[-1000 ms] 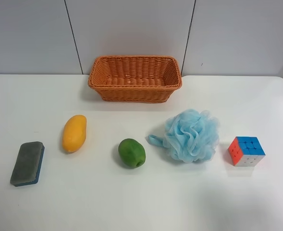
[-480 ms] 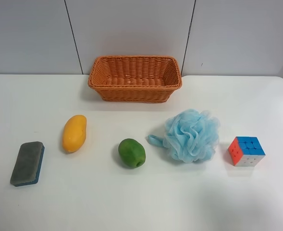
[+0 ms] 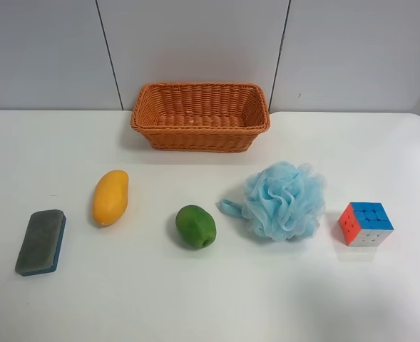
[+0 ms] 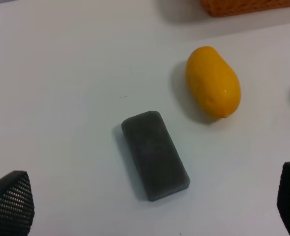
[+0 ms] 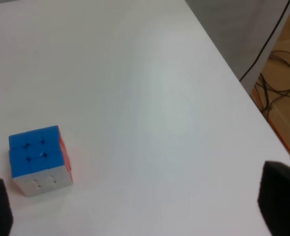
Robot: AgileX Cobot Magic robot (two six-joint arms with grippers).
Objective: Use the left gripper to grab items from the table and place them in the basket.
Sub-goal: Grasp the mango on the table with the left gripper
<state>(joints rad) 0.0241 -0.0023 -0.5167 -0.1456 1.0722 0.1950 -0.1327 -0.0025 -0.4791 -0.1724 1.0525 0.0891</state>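
I judge the task not yet begun: the basket (image 3: 195,139) stands bare inside at the far side of the table (image 3: 124,299), and all five items lie out on the tabletop, well apart from it. In a loose row across the exterior high view I see the sponge (image 3: 41,241), the mango (image 3: 110,197), the green fruit (image 3: 195,226), the bath pouf (image 3: 284,200) and the puzzle cube (image 3: 366,223), none touching another. My left gripper (image 4: 150,194) hangs above the sponge with the mango just beyond; its fingers are spread wide and hold nothing. The right gripper (image 5: 139,201) is likewise spread and empty, near the cube. So every pick is left to do, and I would expect the sponge or mango to go first. The table is plain white, smooth and flat, with rounded corners. Behind it runs a grey panelled wall (image 3: 195,43) with dark seams, and past the table's edge by the cube some cables (image 5: 282,69) lie on a brownish floor.
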